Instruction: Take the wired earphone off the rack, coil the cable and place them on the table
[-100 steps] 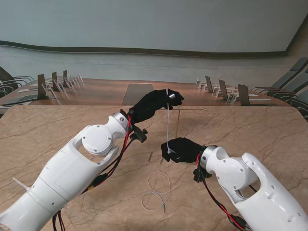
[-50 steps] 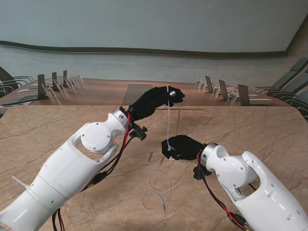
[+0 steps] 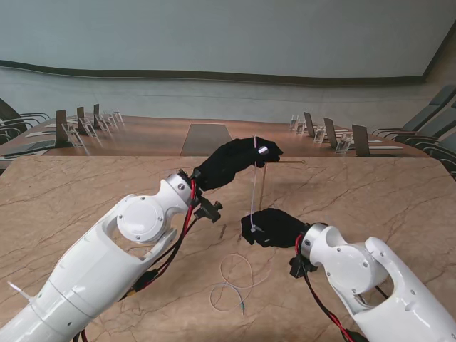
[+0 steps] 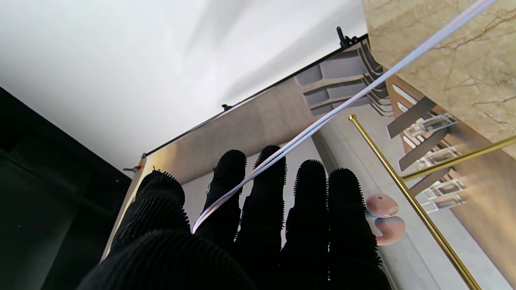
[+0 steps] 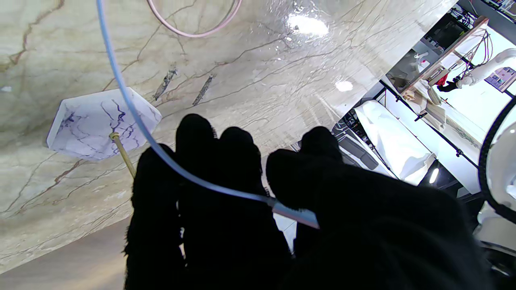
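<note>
Earphone cable [image 3: 253,187] is held taut between left robot hand [image 3: 235,161] and right robot hand [image 3: 273,226], only the right hand grasping it above the tabletop [image 3: 85,192].

No readable text, label, brand, number or sign shows in any view; nothing carries writing that can be made out.

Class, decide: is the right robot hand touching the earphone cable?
Touching. The right wrist view shows the cable lying across the right robot hand, pinched between thumb and fingers.
</note>
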Robot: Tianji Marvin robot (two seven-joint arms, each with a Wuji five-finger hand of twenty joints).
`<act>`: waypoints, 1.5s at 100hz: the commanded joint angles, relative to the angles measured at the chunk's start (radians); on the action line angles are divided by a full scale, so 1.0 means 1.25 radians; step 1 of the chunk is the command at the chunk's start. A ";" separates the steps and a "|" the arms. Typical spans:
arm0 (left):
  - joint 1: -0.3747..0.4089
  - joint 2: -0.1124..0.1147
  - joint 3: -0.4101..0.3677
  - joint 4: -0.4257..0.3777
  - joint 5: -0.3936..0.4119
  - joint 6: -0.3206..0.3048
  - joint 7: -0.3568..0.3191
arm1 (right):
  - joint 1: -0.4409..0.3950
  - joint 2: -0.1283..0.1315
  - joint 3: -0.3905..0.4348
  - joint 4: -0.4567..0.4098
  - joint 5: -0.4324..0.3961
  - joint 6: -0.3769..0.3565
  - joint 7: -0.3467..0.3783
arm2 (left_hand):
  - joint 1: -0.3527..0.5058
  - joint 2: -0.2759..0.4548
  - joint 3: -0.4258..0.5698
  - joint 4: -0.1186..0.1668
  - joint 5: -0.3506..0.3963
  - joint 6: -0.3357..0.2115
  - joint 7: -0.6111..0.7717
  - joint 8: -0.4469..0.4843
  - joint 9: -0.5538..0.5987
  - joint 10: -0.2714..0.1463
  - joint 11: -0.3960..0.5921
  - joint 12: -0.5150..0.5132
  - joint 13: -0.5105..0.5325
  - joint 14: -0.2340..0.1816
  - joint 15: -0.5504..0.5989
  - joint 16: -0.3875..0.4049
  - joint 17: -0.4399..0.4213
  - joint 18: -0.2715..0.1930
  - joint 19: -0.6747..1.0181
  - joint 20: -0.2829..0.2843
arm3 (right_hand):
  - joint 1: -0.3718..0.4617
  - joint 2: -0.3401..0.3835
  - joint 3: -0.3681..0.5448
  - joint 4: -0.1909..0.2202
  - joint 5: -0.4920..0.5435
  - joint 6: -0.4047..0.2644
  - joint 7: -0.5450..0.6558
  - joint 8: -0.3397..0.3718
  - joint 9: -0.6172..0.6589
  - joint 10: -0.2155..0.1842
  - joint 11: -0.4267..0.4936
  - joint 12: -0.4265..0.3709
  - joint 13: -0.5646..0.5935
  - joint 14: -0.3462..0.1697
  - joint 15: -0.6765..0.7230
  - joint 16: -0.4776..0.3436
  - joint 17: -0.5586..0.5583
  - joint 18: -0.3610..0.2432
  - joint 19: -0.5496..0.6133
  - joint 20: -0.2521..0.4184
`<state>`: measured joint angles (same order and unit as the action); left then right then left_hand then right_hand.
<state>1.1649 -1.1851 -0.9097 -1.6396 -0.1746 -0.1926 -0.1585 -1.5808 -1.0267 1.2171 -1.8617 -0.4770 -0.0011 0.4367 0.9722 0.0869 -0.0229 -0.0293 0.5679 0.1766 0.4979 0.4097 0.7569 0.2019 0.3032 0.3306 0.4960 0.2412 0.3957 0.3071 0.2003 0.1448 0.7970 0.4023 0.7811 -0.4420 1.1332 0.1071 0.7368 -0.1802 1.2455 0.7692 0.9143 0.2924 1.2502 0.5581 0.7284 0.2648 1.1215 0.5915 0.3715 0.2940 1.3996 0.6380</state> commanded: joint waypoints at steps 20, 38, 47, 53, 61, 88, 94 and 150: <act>0.058 -0.005 0.015 -0.050 0.017 0.020 0.035 | -0.060 0.001 0.025 -0.030 -0.026 0.000 -0.005 | -0.003 0.032 -0.007 -0.014 -0.048 -0.049 -0.028 -0.012 -0.052 -0.039 -0.029 -0.021 -0.023 -0.036 -0.017 -0.014 0.001 -0.022 -0.008 -0.007 | -0.010 -0.033 0.027 0.026 0.022 -0.009 0.034 0.001 0.013 0.097 0.036 0.011 0.046 0.009 0.045 0.014 0.001 -0.016 0.064 0.022; 0.086 -0.007 0.027 -0.065 0.015 0.034 0.048 | -0.100 0.001 0.051 -0.039 -0.051 0.003 -0.012 | 0.013 0.030 -0.008 -0.017 -0.056 -0.055 -0.022 -0.009 -0.060 -0.039 -0.023 -0.027 -0.017 -0.031 -0.014 -0.013 0.032 0.006 0.009 -0.001 | -0.010 -0.033 0.027 0.028 0.022 -0.009 0.035 0.001 0.012 0.098 0.037 0.011 0.045 0.010 0.046 0.014 0.000 -0.016 0.066 0.023; 0.092 -0.008 0.035 -0.066 0.012 0.044 0.047 | -0.115 -0.001 0.058 -0.038 -0.060 0.007 -0.021 | 0.017 0.031 -0.009 -0.017 -0.051 -0.052 -0.018 -0.006 -0.055 -0.034 -0.017 -0.027 -0.011 -0.028 -0.012 -0.012 0.040 0.006 0.012 0.000 | -0.011 -0.032 0.026 0.028 0.022 -0.009 0.035 0.000 0.012 0.097 0.037 0.011 0.046 0.009 0.047 0.014 0.000 -0.016 0.067 0.023; 0.095 -0.010 0.040 -0.066 0.011 0.046 0.053 | -0.122 -0.002 0.059 -0.037 -0.061 0.013 -0.027 | 0.018 0.032 -0.011 -0.018 -0.051 -0.051 -0.018 -0.005 -0.054 -0.034 -0.016 -0.028 -0.012 -0.027 -0.011 -0.012 0.037 0.003 0.012 0.000 | -0.010 -0.035 0.027 0.029 0.022 -0.008 0.035 0.000 0.012 0.099 0.037 0.010 0.045 0.011 0.047 0.014 -0.001 -0.016 0.067 0.023; 0.101 -0.011 0.046 -0.067 0.012 0.048 0.058 | -0.127 -0.002 0.056 -0.034 -0.065 0.021 -0.028 | 0.018 0.033 -0.012 -0.018 -0.049 -0.051 -0.017 -0.005 -0.052 -0.035 -0.014 -0.028 -0.011 -0.026 -0.009 -0.011 0.037 0.000 0.011 -0.001 | -0.010 -0.033 0.027 0.028 0.022 -0.007 0.035 -0.001 0.012 0.099 0.038 0.010 0.045 0.010 0.048 0.014 -0.002 -0.015 0.067 0.023; 0.116 -0.018 0.063 -0.065 0.003 0.057 0.076 | -0.121 -0.001 0.024 -0.009 -0.079 0.069 -0.027 | 0.020 0.032 -0.012 -0.019 -0.048 -0.052 -0.014 -0.002 -0.051 -0.030 -0.012 -0.027 -0.010 -0.020 -0.005 -0.008 0.033 -0.006 0.011 0.000 | -0.010 -0.034 0.029 0.030 0.022 -0.007 0.037 -0.001 0.013 0.100 0.040 0.010 0.046 0.011 0.050 0.013 -0.002 -0.016 0.069 0.024; 0.118 -0.019 0.065 -0.065 0.004 0.058 0.079 | -0.116 -0.002 0.017 0.000 -0.083 0.078 -0.033 | 0.023 0.028 -0.012 -0.019 -0.046 -0.051 -0.012 -0.001 -0.049 -0.028 -0.009 -0.026 -0.004 -0.015 -0.001 -0.007 0.042 0.000 0.018 0.002 | -0.010 -0.034 0.029 0.029 0.023 -0.006 0.038 -0.001 0.013 0.100 0.041 0.010 0.046 0.012 0.051 0.013 -0.002 -0.016 0.070 0.024; 0.143 -0.027 0.082 -0.061 -0.009 0.081 0.095 | -0.047 -0.014 -0.035 0.093 -0.105 0.137 -0.092 | 0.060 0.010 -0.012 -0.021 -0.033 -0.038 0.010 0.001 -0.027 0.004 0.019 -0.020 0.063 0.050 0.041 0.012 0.155 0.081 0.072 0.012 | -0.007 -0.037 0.030 0.025 0.023 -0.007 0.043 -0.002 0.013 0.103 0.046 0.008 0.045 0.016 0.059 0.011 -0.004 -0.017 0.079 0.025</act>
<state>1.3314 -1.2107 -0.8125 -1.7150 -0.1817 -0.0972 -0.0385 -1.6486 -1.0366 1.1779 -1.7550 -0.6035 0.1643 0.3291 1.0052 0.0869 -0.0225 -0.0293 0.5266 0.1508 0.4913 0.4013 0.7087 0.2035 0.3018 0.3211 0.5554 0.2874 0.4289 0.3078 0.3693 0.2327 0.8449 0.4114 0.7805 -0.4420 1.1334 0.1075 0.7372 -0.1803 1.2462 0.7670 0.9145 0.2924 1.2652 0.5585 0.7297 0.2678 1.1431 0.5918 0.3716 0.3022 1.4191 0.6390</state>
